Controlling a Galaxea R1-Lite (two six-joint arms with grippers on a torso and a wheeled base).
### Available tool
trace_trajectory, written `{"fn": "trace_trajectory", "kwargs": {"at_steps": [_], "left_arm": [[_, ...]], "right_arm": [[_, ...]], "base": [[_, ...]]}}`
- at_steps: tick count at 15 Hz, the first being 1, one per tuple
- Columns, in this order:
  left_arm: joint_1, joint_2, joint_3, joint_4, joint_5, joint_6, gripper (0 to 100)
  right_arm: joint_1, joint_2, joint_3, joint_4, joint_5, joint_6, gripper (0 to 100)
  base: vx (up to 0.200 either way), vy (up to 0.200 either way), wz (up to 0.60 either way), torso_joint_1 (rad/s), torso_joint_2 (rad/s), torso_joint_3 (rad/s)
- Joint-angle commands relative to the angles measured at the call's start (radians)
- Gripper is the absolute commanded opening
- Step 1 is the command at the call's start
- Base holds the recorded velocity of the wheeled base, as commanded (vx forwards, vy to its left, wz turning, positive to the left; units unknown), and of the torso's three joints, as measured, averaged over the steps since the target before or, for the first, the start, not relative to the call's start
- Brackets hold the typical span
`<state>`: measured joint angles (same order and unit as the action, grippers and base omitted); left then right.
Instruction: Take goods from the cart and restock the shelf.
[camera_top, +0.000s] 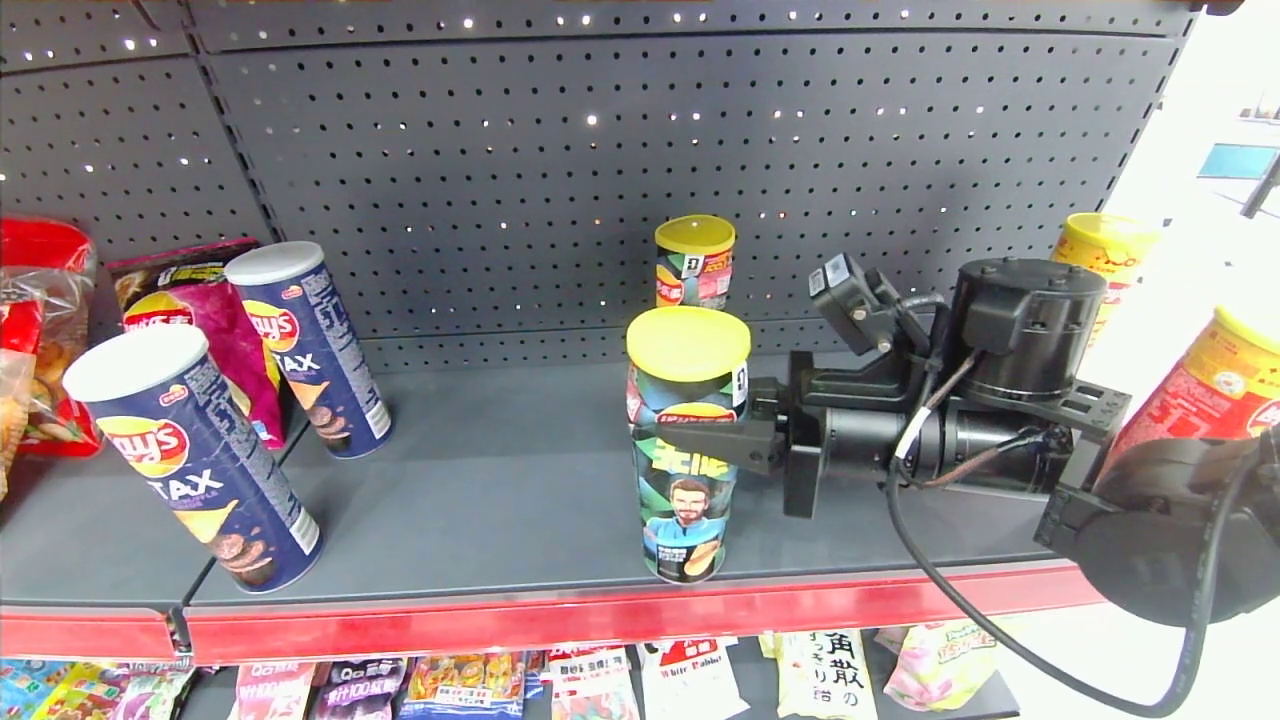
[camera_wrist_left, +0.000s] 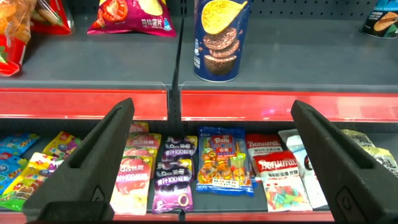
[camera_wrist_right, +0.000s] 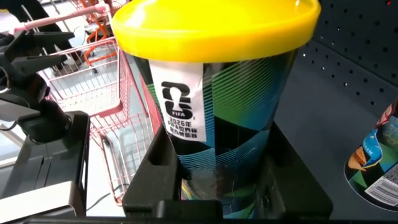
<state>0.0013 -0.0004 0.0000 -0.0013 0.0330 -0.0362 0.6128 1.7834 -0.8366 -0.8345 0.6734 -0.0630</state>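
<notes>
Yellow-lidded can (camera_top: 690, 395) upright near front edge of shelf (camera_top: 500, 480); right gripper (camera_top: 690, 430) apparently clamped on it, far finger hidden; left gripper (camera_wrist_left: 211, 106) jaws apart.

Bare shelf board (camera_top: 500, 480) wide open just left of the yellow-lidded chip canister (camera_top: 687, 440). Farther left of it, front blue chip canister (camera_top: 190, 460) and rear blue chip canister (camera_top: 310, 350) in the way. Behind it, second yellow-lidded canister (camera_top: 694, 262); right of it, right arm (camera_top: 1000, 400).
</notes>
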Motion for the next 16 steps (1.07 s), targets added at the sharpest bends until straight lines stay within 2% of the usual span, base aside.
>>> {"fn": "trace_trajectory", "kwargs": {"at_steps": [1, 16], "left_arm": [[0.0, 0.0, 0.0, 0.0, 0.001, 0.001, 100], [0.0, 0.0, 0.0, 0.0, 0.001, -0.001, 100]], "right_arm": [[-0.004, 0.011, -0.001, -0.006, 0.002, -0.001, 0], [-0.005, 0.008, -0.001, -0.009, 0.002, -0.006, 0]], "base": [[0.0, 0.0, 0.0, 0.0, 0.0, 0.0], [0.0, 0.0, 0.0, 0.0, 0.0, 0.0]]}}
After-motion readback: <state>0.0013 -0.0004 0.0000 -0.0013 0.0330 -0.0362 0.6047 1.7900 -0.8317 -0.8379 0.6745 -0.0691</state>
